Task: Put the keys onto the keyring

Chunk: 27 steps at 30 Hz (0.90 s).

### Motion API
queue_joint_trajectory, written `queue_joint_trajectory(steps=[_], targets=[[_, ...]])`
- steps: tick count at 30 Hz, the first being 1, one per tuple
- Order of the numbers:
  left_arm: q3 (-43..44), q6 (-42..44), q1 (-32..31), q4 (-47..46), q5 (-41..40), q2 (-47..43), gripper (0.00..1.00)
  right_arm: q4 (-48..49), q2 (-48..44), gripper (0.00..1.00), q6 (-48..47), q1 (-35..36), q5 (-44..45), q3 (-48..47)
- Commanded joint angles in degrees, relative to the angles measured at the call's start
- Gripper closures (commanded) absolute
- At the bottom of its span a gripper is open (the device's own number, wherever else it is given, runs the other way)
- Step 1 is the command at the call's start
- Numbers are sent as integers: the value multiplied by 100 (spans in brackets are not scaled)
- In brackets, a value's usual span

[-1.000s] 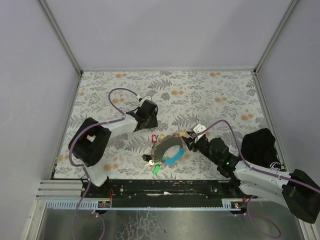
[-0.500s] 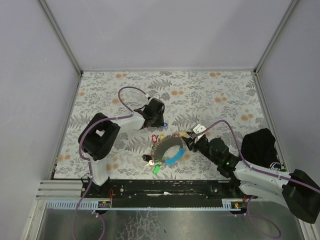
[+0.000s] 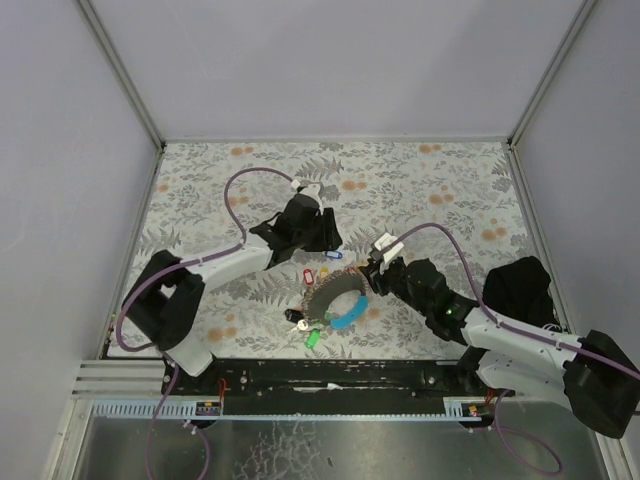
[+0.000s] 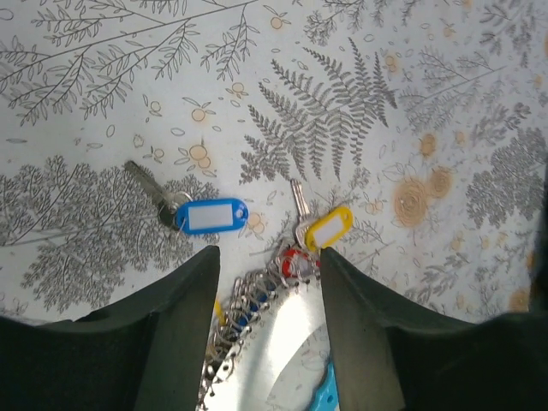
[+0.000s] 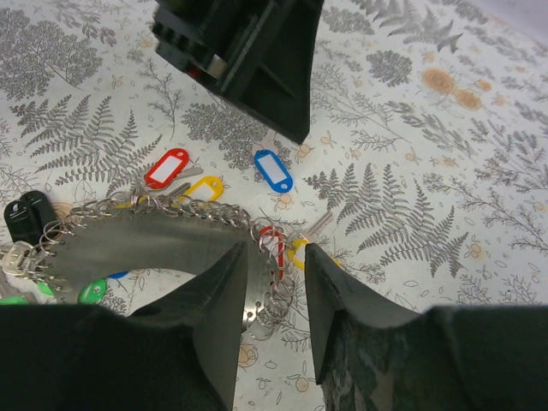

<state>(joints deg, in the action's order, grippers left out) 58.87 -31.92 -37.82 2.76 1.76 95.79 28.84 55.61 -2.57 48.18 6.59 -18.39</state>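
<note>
Fern-print table cover (image 3: 420,190) carries all items. The keyring (image 3: 335,295) lies flat, with its light-blue strap (image 3: 348,318) and a green key (image 3: 312,338) on its near side. The right gripper (image 5: 274,250) sits at the keyring's right end, jaws parted with links showing between them; contact cannot be determined. At the keyring's far edge lie a red key (image 4: 294,261) and a yellow key (image 4: 330,227); just beyond it, a loose blue key (image 4: 210,216). The left gripper (image 4: 267,255) hovers over that far edge, jaws parted, holding nothing.
</note>
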Motion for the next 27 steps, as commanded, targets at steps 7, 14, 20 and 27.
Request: queue_joint_trajectory(steps=[7, 14, 20, 27], targets=[[-1119, 297, -423, -217, 304, -1008, 49, -1457, 296, 60, 751, -406, -812, -606], [-969, 236, -1435, -347, 248, -704, 49, -1628, 442, 60, 1232, -800, -688, -563], [-579, 288, -2011, -297, 141, 28, 49, -1657, 392, 59, 1421, -905, -468, -488], [-733, 371, -2089, -209, 13, 261, 48, -1601, 288, 57, 1302, -917, -670, -383]])
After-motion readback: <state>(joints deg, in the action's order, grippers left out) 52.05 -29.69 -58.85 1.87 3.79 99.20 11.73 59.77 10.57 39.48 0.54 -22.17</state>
